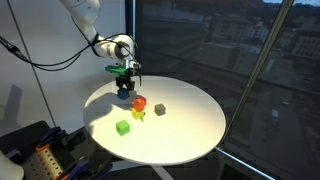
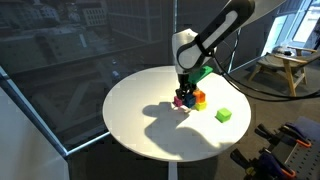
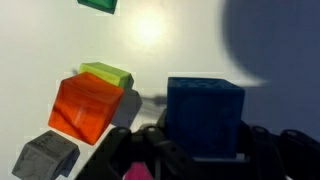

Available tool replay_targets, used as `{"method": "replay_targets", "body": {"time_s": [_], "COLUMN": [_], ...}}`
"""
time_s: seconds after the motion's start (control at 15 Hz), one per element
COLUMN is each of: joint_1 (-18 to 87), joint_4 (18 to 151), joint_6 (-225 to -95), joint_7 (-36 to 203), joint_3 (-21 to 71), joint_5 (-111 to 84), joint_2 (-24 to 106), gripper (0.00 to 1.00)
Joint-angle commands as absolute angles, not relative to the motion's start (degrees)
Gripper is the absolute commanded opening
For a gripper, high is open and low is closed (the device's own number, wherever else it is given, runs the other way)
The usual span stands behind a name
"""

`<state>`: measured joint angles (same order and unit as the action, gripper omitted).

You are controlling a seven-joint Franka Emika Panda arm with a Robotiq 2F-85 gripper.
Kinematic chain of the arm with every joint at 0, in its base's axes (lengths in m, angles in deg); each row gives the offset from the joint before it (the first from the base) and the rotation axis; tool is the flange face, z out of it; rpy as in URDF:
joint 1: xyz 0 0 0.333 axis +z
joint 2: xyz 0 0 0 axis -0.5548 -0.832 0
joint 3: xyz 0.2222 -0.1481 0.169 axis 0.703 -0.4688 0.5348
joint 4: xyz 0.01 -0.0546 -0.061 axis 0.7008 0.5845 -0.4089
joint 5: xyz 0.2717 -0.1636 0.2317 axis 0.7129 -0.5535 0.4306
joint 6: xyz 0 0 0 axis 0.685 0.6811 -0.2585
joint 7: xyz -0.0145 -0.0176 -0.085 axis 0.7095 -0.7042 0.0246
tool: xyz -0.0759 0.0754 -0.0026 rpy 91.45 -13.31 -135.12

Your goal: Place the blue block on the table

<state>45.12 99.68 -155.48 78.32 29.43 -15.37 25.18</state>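
Blue block [image 3: 205,115], clamped in the tool [image 3: 198,142], should lower straight down, clear of the red cube [image 3: 88,108].

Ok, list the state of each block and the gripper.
small blue cube: gripped between the jaws
red cube: stacked on a yellow-green block
dark grey cube: loose on the round white table
green block: loose on the table
Robotiq gripper: shut on the blue cube

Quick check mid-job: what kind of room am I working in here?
Probably a high-rise office or lab: floor-to-ceiling windows overlooking city buildings, a round white table as the work surface, and wooden furniture off to the side.
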Motion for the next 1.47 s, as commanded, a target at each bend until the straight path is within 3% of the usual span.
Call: {"method": "replay_targets", "body": {"time_s": [0.0, 1.4], "joint_1": [45.8, 48.1], "joint_4": [102.3, 101.5], "joint_6": [-158.0, -164.1], "joint_7": [77.1, 77.2], "joint_3": [29.9, 29.8], "joint_5": [-16.6, -16.9], "joint_2": [26.7, 19.1], "gripper": [0.27, 0.27]}}
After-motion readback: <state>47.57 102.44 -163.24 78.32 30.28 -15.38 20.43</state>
